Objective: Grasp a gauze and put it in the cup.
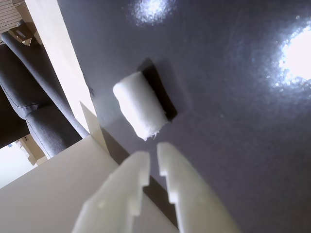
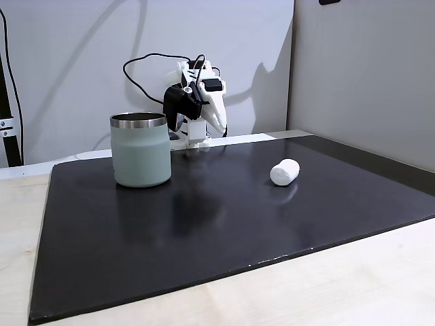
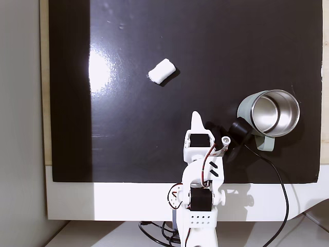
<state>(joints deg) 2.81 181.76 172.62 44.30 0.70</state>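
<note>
The gauze (image 1: 138, 104), a small white soft roll, lies on its side on the black mat (image 2: 204, 231), at the right in a fixed view (image 2: 285, 172) and toward the far left in the other (image 3: 162, 71). The cup (image 2: 141, 157), pale grey-green with a steel rim, stands upright at the left; from above its wall (image 3: 247, 106) is at the right, close to the arm. My gripper (image 1: 153, 151) hangs folded near the arm's base (image 2: 219, 123) (image 3: 196, 117), well short of the gauze. Its fingers stand almost together with nothing between them.
The mat lies on a pale wooden table (image 2: 326, 292) with a white strip at the arm's base (image 3: 103, 193). Cables (image 3: 280, 190) run behind the arm and past the cup. Grey upholstery (image 1: 39, 121) lies beyond the table edge in the wrist view.
</note>
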